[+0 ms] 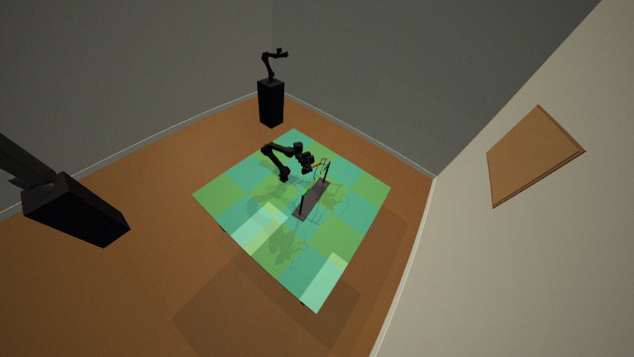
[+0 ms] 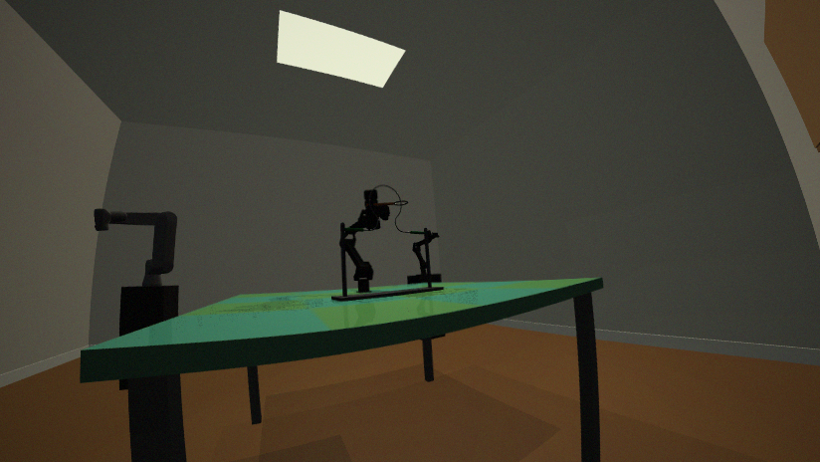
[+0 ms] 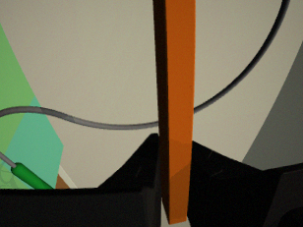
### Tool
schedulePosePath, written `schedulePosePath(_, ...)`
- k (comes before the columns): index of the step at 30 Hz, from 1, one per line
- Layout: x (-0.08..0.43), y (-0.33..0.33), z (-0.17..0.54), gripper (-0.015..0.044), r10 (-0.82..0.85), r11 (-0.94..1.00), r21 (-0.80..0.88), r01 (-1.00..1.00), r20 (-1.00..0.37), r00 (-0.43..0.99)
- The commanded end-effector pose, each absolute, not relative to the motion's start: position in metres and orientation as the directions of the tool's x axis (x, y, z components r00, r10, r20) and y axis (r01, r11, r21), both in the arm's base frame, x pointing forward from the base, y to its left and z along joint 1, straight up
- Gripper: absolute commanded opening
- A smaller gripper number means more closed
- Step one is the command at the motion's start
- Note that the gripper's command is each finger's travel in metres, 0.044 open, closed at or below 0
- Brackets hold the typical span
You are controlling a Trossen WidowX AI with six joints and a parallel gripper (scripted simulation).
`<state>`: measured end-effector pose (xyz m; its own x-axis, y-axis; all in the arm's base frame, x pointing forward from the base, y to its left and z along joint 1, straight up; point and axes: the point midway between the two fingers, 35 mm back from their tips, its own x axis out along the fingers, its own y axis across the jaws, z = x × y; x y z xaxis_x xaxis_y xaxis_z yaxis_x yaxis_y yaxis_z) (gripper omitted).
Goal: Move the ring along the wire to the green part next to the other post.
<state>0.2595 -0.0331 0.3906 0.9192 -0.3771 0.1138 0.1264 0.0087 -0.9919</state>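
Observation:
My gripper (image 2: 372, 204) (image 3: 162, 140) is shut on the orange handle (image 1: 316, 165) (image 2: 386, 204) (image 3: 180, 73). In the exterior view the handle is about level, and the ring (image 2: 406, 202) at its end looks nearly edge-on, around the descending side of the wire's arch. The ring is outside the wrist view. The grey wire (image 2: 385, 185) (image 3: 118, 127) passes behind the handle in the wrist view. Whether anything touches it I cannot tell. One green part (image 2: 417, 232) is at the right post (image 2: 428, 264), the other green part (image 2: 355, 229) at the left post (image 2: 343, 264).
The posts stand on a dark base (image 1: 311, 199) (image 2: 390, 294) on the checkered table (image 1: 330, 228) (image 2: 367, 318). The wire arches high between the two posts and comes down to post-top height near the right one in the exterior view. Other arms stand on dark pedestals (image 1: 270, 104) (image 1: 75, 212) away from the table.

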Motion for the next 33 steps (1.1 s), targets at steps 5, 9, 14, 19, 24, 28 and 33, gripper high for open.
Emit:
schedulePosePath(5,0.260,-0.033,0.392,-0.0150,-0.361,-0.095,-0.987,0.132,0.158,0.919)
schedulePosePath(9,0.260,-0.032,0.394,-0.0150,-0.353,-0.146,-0.980,0.137,0.181,0.918)
schedulePosePath(14,0.260,-0.032,0.397,-0.0150,-0.341,-0.209,-0.967,0.144,0.210,0.916)
schedulePosePath(19,0.260,-0.032,0.399,-0.0150,-0.327,-0.271,-0.951,0.151,0.238,0.914)
schedulePosePath(24,0.260,-0.031,0.402,-0.0150,-0.312,-0.331,-0.930,0.157,0.265,0.912)
schedulePosePath(28,0.260,-0.030,0.404,-0.0150,-0.299,-0.378,-0.911,0.162,0.286,0.910)
schedulePosePath(33,0.260,-0.029,0.406,-0.0150,-0.281,-0.435,-0.884,0.168,0.311,0.908)
